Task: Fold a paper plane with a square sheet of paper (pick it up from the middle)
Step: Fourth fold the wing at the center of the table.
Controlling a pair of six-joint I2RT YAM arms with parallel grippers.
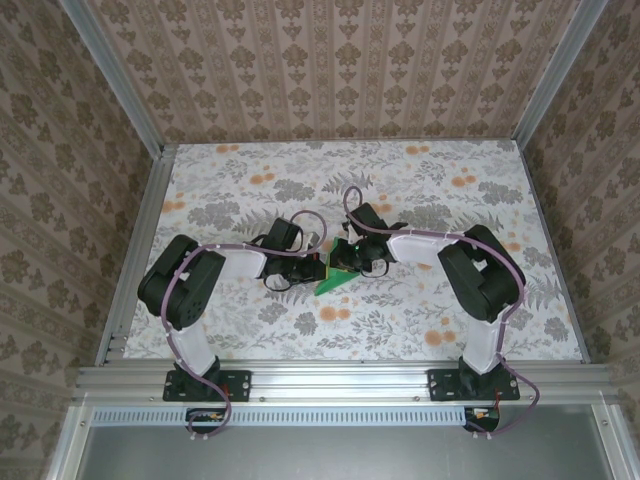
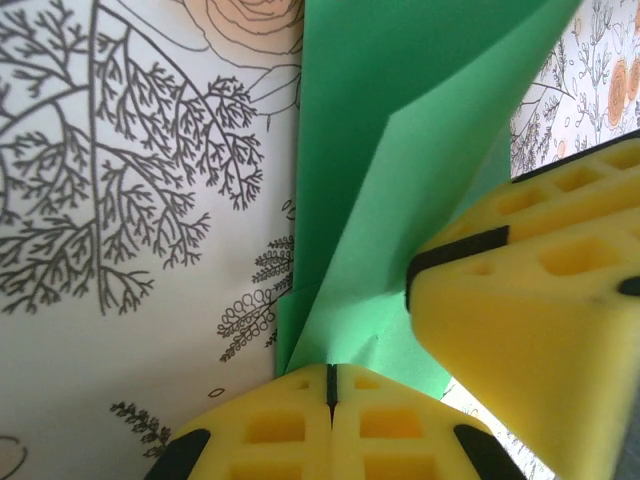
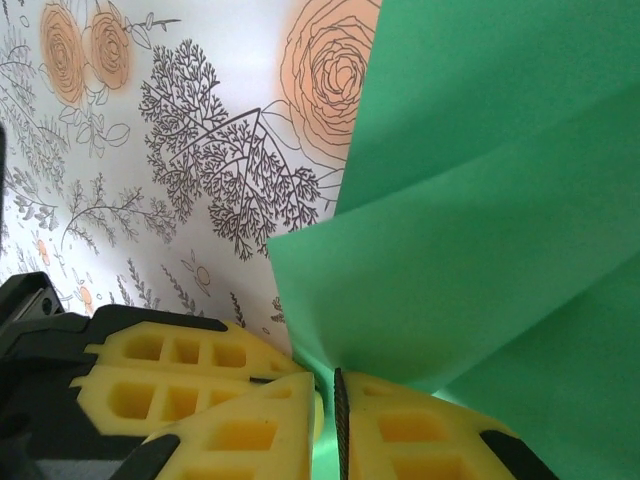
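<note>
Left wrist: left gripper [image 2: 330,378] clamped on plane [image 2: 400,130] fold; right gripper [image 3: 338,390] part open just beside it. Advice: once both pinch, hold level, lift together, don't twist creases

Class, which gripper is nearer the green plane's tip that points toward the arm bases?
Left. The left gripper pinches the paper plane close to that tip; the right gripper is part open over the paper farther along, to the right.
</note>
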